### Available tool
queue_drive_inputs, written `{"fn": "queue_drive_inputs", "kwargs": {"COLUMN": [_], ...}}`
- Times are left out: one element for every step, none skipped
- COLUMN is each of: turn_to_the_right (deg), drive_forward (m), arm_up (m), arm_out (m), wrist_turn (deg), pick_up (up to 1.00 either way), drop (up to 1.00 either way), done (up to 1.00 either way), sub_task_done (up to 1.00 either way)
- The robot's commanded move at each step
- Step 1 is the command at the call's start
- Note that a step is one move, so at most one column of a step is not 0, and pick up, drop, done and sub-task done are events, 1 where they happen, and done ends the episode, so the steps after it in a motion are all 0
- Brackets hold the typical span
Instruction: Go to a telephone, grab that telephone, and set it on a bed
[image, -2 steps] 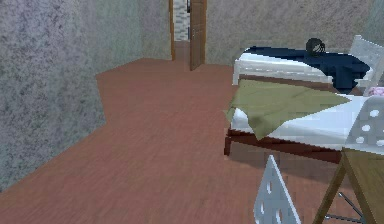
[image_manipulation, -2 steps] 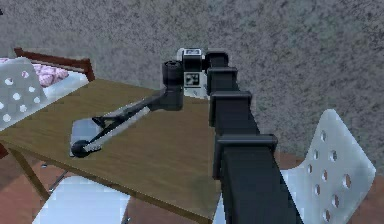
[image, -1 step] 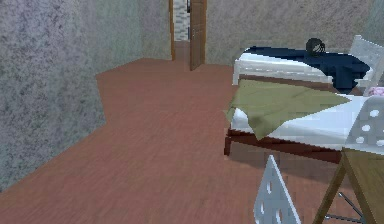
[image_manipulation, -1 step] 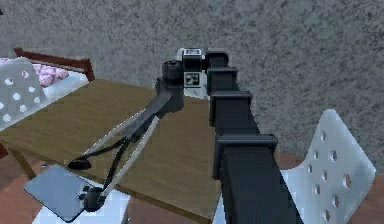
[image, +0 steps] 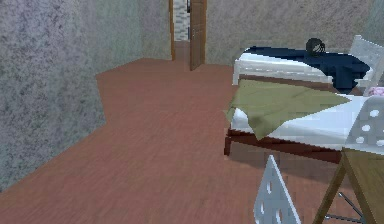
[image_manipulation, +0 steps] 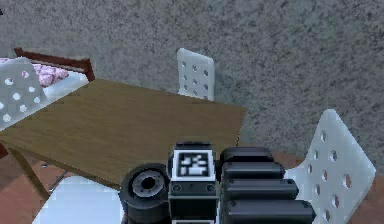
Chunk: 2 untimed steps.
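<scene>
The gripper (image_manipulation: 148, 188) is showing as a dark rounded body at the arm side view's bottom edge. It is sitting left of a white square with black marks (image_manipulation: 192, 164) and the dark ribbed arm bar (image_manipulation: 262, 188). Its far end is being cut off by the frame, so I cannot tell how its fingers are standing or whether it is holding anything.

A brown wooden table (image_manipulation: 110, 125) is lying just behind it, with white plastic chairs with round holes in their backs standing around it: a far chair (image_manipulation: 195, 72), a left chair (image_manipulation: 18, 92) and a right chair (image_manipulation: 338, 160). Behind the left chair, a pink patterned cloth under a dark brown rail (image_manipulation: 55, 72) is peeking out, too cut off to name.

The forward view is looking across a red-brown floor (image: 160, 130) toward a nearer bed with a white mattress and an olive-green blanket (image: 285, 105). Beyond it is standing a farther bed with a dark blue blanket (image: 300, 65). A small dark round thing (image: 315, 45) is resting on the blue blanket near the head end. It is too small to say whether it is the telephone. A brown door (image: 198, 35) is standing at a doorway in the far grey speckled wall.
</scene>
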Motion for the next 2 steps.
{"fn": "queue_drive_inputs", "kwargs": {"turn_to_the_right": [-45.0,-45.0], "drive_forward": [0.0,0.0], "arm_up": [0.0,0.0], "arm_out": [0.0,0.0], "wrist_turn": [0.0,0.0], "pick_up": [0.0,0.0], "drop": [0.0,0.0], "done": [0.0,0.0], "sub_task_done": [0.0,0.0]}}
